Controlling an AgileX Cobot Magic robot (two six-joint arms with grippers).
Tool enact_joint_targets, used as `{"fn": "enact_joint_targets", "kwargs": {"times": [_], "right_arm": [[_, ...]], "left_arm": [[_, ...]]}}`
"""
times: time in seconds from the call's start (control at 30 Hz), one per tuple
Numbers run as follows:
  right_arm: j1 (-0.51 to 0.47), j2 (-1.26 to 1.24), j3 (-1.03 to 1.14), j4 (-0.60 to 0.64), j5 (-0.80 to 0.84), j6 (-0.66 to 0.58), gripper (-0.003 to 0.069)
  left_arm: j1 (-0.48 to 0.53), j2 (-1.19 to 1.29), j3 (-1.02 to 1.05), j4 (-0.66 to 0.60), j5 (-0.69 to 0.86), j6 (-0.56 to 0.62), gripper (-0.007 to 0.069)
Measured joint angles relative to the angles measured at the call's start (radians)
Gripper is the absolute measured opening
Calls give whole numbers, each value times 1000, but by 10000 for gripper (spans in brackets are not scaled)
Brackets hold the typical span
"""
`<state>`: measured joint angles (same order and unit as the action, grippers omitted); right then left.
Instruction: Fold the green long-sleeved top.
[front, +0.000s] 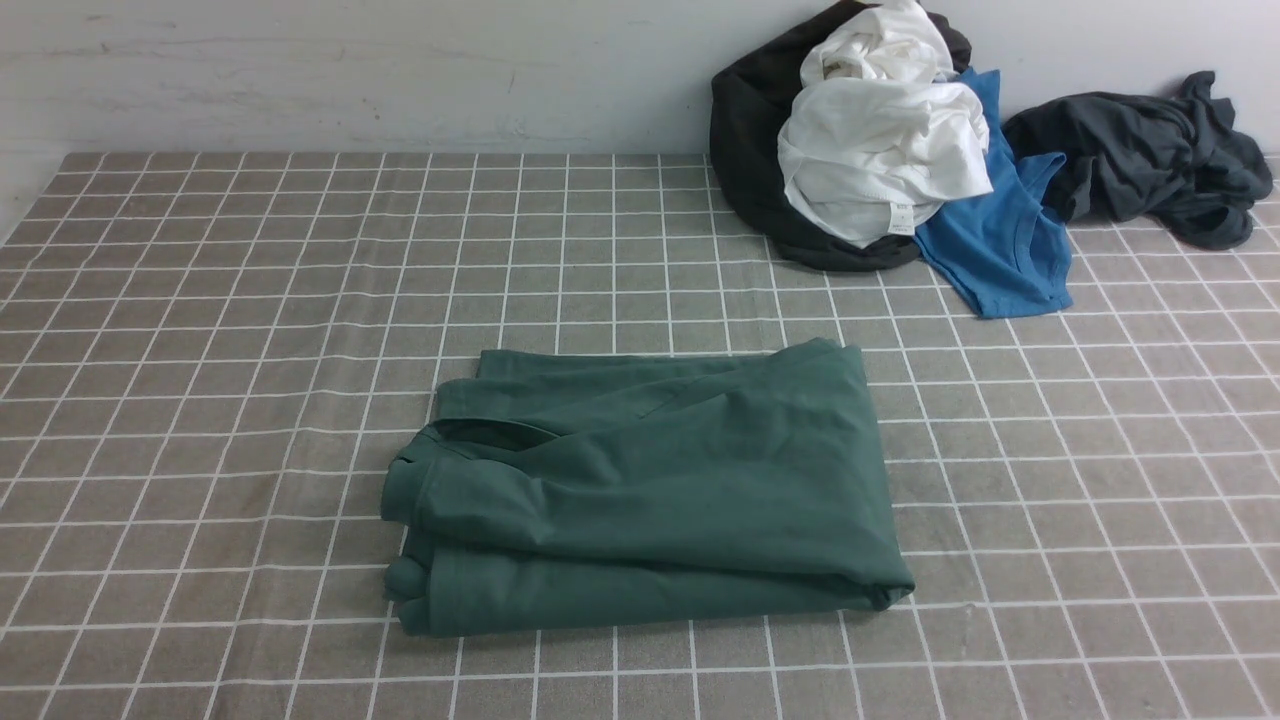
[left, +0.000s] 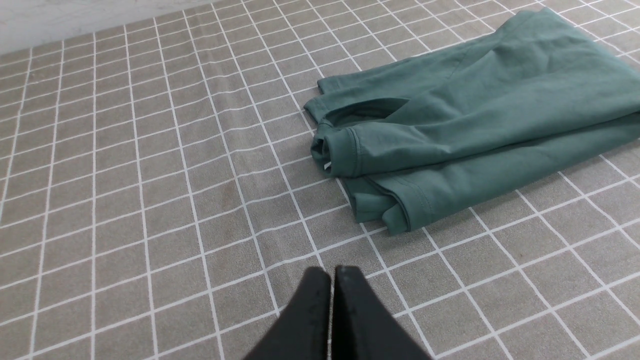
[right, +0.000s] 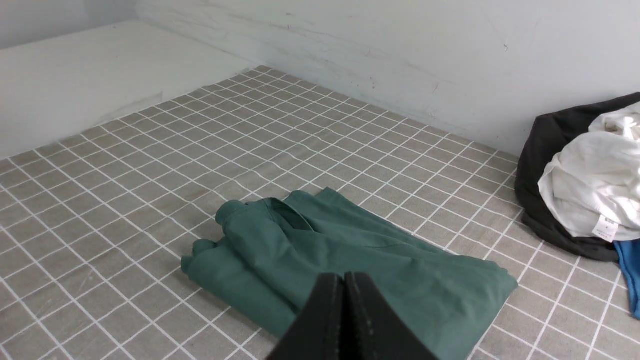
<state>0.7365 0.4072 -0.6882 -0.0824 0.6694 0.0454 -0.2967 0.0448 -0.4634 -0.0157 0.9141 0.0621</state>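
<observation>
green long-sleeved top (front: 650, 490): folded compact rectangle, centre-near on checked cloth (front: 200, 400); judged done | left gripper (left: 331, 280): clenched, empty | right gripper (right: 344, 285): clenched, empty; both clear, apparently so the fold lies undisturbed

Both grippers closed, empty.
Left gripper (left: 331, 272) and right gripper (right: 344, 277): black fingers pressed together, nothing between them, each raised above the surface.
</observation>
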Motion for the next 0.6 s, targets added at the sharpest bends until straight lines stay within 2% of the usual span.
{"fn": "enact_joint_targets", "kwargs": {"times": [0.1, 0.23, 0.33, 0.37, 0.47, 0.53, 0.57, 0.6], "right_arm": [[0, 1, 1, 13, -5, 0, -14], [0, 2, 56, 31, -113, 0, -14], [-19, -35, 214, 44, -293, 0, -14], [-19, -35, 225, 44, -301, 0, -14], [-114, -106, 383, 99, -416, 0, -14], [-232, -167, 477, 171, -468, 0, -14], [-243, -178, 492, 176, -470, 0, -14], [-310, -212, 533, 197, -483, 0, -14]], "left_arm": [[0, 0, 0, 0, 0, 0, -7], [0, 0, 0, 0, 0, 0, -7], [0, 0, 0, 0, 0, 0, -7], [0, 0, 0, 0, 0, 0, -7], [0, 0, 0, 0, 0, 0, -7], [0, 0, 0, 0, 0, 0, -7], [0, 0, 0, 0, 0, 0, -7], [0, 0, 0, 0, 0, 0, -7]]}}
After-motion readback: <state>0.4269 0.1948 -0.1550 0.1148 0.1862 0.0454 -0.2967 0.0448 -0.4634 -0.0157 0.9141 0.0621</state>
